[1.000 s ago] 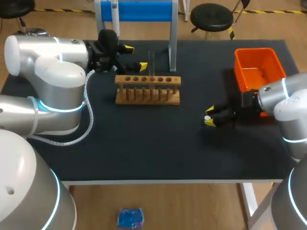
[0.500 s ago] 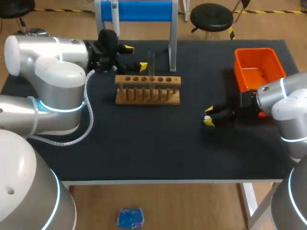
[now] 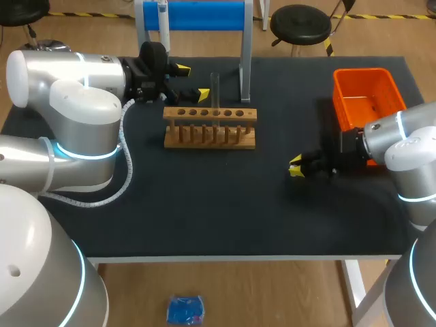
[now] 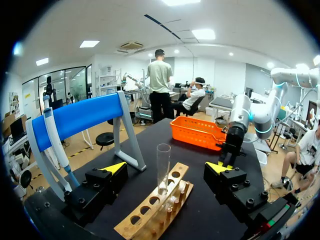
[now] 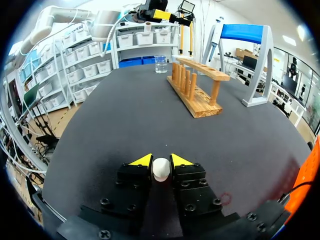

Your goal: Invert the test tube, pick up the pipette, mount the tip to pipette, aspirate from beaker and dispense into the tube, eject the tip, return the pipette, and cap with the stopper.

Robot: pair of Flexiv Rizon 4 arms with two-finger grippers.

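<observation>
A clear test tube [image 3: 215, 87] stands upright in the wooden rack [image 3: 210, 127]. My left gripper [image 3: 191, 81] is open just left of it. In the left wrist view the test tube [image 4: 163, 167] rises between the wide-open fingers of my left gripper [image 4: 165, 169], touching neither. My right gripper [image 3: 295, 167] is low over the mat at right of centre. In the right wrist view its fingers are shut on a small white stopper [image 5: 161, 168]. The pipette [image 4: 55, 145] hangs on the blue stand [image 3: 197, 15]. A glass beaker [image 5: 160, 64] stands past the rack's far end.
An orange bin [image 3: 368, 95] sits at the back right, close behind my right arm. The blue stand's legs [image 3: 244, 68] stand right behind the rack. Black mat [image 3: 204, 204] covers the table, and its front edge is near.
My right gripper's fingers have closed in onto the white stopper. The left arm and the test tube have not moved.
</observation>
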